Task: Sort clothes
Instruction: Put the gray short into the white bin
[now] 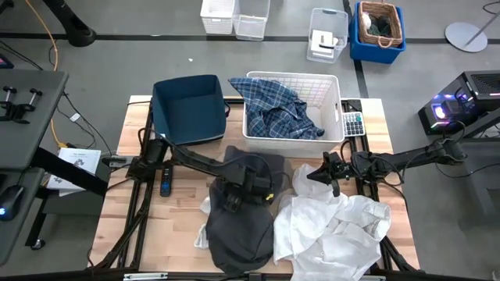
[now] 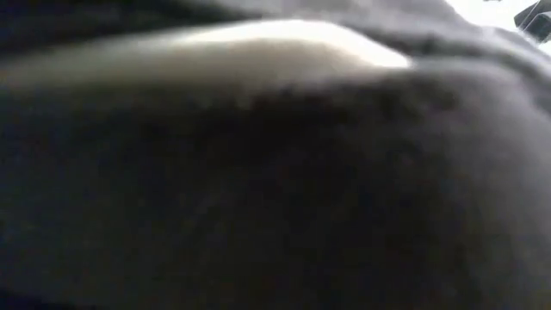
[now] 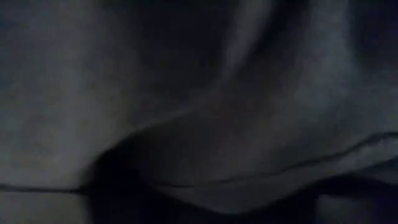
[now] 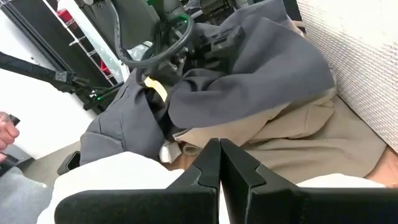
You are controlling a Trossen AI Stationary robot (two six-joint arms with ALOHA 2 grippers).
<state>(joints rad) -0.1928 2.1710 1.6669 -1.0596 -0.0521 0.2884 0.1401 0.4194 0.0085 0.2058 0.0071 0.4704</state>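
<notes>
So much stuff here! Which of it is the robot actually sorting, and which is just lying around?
Being sorted:
plaid shirt, in the white basket
grey garment, with the left tool on it
white garments
tan garment
navy bin, likely a sorting container

Lying about:
calculator
remote
papers
floor bins

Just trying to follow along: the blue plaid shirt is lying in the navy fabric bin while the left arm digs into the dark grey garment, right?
Not quite. The high view shows the blue plaid shirt in the white slatted basket; the navy fabric bin beside it shows no clothes inside. The rest holds: the left gripper is down in the dark grey garment.
</notes>
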